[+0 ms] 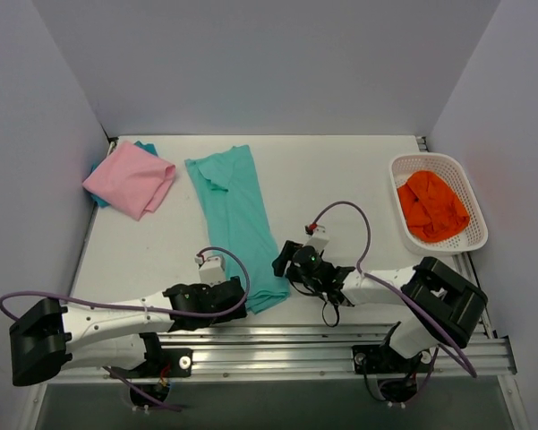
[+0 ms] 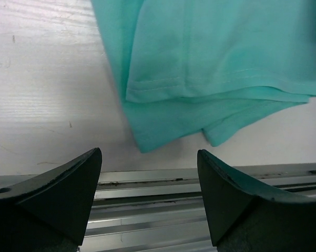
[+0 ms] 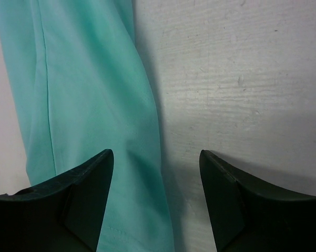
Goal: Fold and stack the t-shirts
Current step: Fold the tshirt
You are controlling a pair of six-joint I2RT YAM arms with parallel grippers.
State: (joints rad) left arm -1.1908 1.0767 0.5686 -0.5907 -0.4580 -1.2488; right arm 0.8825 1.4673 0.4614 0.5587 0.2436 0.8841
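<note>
A mint-teal t-shirt (image 1: pixel 237 215) lies folded into a long strip down the middle of the table. Its near hem shows in the left wrist view (image 2: pixel 215 79) and its right edge in the right wrist view (image 3: pixel 89 105). A folded pink t-shirt (image 1: pixel 130 179) lies at the back left, on a teal cloth whose edges peek out. My left gripper (image 1: pixel 235 296) is open and empty at the strip's near end (image 2: pixel 149 157). My right gripper (image 1: pixel 282 262) is open and empty, straddling the strip's right edge (image 3: pixel 156 163).
A white lattice basket (image 1: pixel 465 237) at the right holds an orange garment (image 1: pixel 432 206). An aluminium rail (image 2: pixel 158 181) runs along the near table edge, just below the shirt's hem. White walls enclose the table on three sides.
</note>
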